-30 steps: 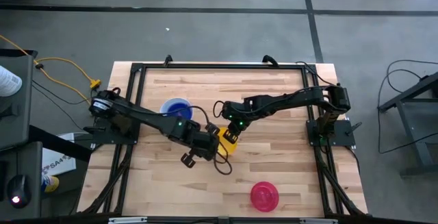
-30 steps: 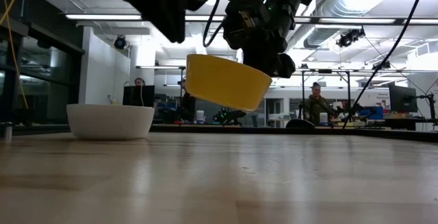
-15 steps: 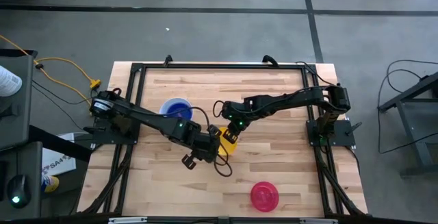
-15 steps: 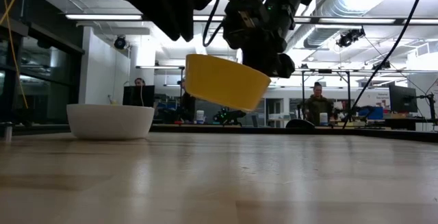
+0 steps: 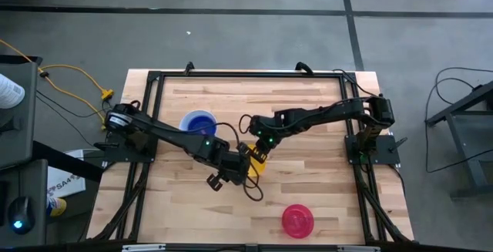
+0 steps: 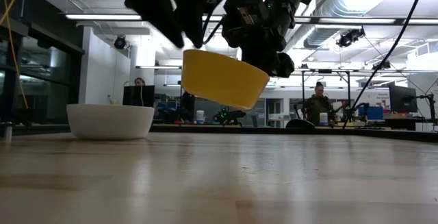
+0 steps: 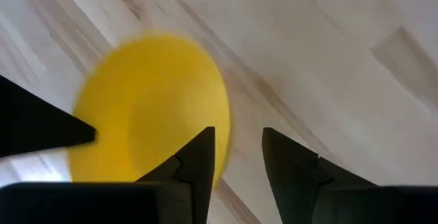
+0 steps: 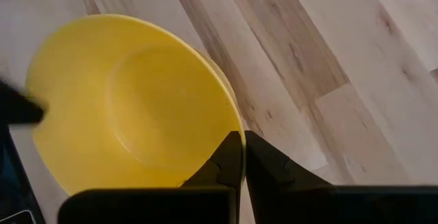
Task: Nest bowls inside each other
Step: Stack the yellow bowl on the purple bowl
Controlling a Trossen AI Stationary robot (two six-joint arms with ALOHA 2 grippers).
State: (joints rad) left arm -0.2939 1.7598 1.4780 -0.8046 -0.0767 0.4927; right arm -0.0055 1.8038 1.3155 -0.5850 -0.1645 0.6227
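Yellow bowl (image 6: 224, 79) up in the air, tilted, hanging clear above the wooden table (image 5: 323, 183) near its middle. The right gripper (image 8: 241, 157) pinches the bowl's rim with its fingers clamped tight. The left gripper (image 7: 238, 157) sits just beside the same bowl, fingers parted, one at the rim edge and nothing held between them; a second ago it was nearly closed, and it has been spreading through the last frames. It looks like a handover, the bowl passing to the left arm. In the low view the bowl has also shifted a touch to the left and lifted slightly since then.

The blue bowl (image 5: 199, 121) sits far-left of the action, the red-pink bowl (image 5: 297, 220) near the front edge, the white bowl (image 6: 110, 120) resting on the left in the low view with the blue one inside it. No purple bowl shows.

Next call, as a judgement: the left arm closes on the rim, the right lets go, then the left carries the yellow bowl over a waiting bowl and lowers it level before letting go.
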